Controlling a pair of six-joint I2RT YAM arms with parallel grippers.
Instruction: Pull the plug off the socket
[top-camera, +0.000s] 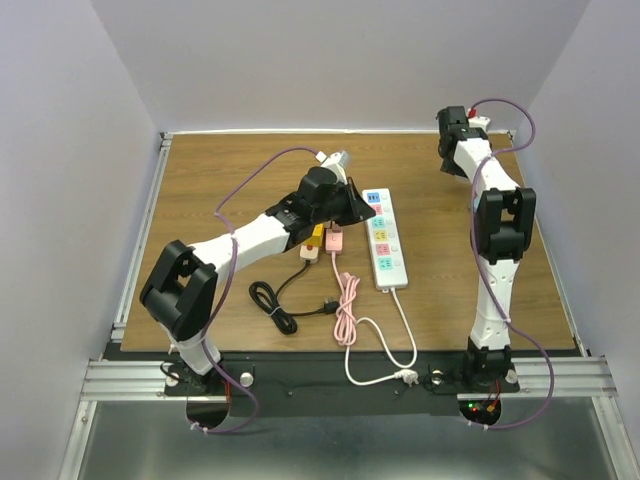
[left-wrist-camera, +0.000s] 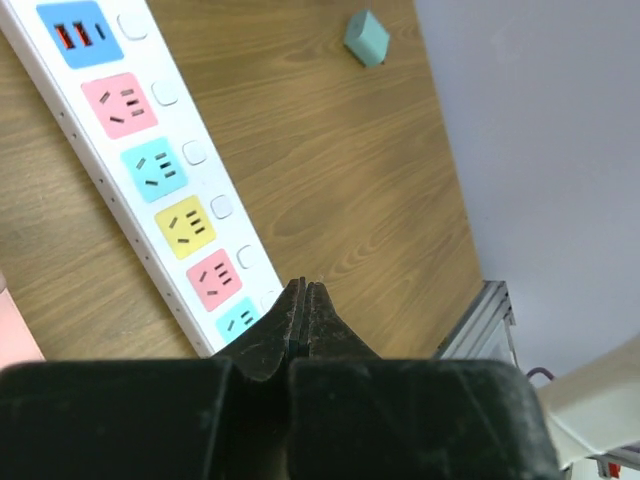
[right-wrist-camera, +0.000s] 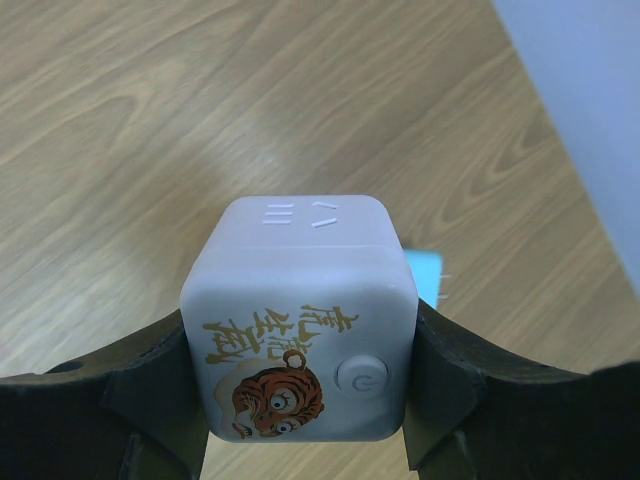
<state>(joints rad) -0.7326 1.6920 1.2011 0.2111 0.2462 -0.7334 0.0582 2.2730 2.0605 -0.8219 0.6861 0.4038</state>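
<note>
1. Pale walls box in a brown wooden table (top-camera: 220, 180) in the top view. A white power strip (top-camera: 386, 240) lies lengthwise at mid-table, and the left gripper (top-camera: 352, 208) hangs just beside its far end. A pink cable (top-camera: 346, 300) and a black cable (top-camera: 275, 300) lie loose on the wood near the left arm. The right gripper (top-camera: 462, 125) is out at the far right corner, well apart from the strip.

2. From the left wrist, the left jaws are clenched tip to tip on nothing, poised over the strip. Every coloured socket that shows is bare. A small teal block (left-wrist-camera: 367, 38) sits on the wood toward the far edge.

3. From the right wrist, the fingers (right-wrist-camera: 140, 385) grasp a white cube plug (right-wrist-camera: 300, 300) by its two sides. Its tiger print and power button face the camera. Wood grain fills the background, and a teal sliver peeks out behind the cube. The cube hangs above the table.

4. Judging by this, the pull itself looks done: the plug is free of the strip and held far from it. What seems left is setting it down and letting go.
</note>
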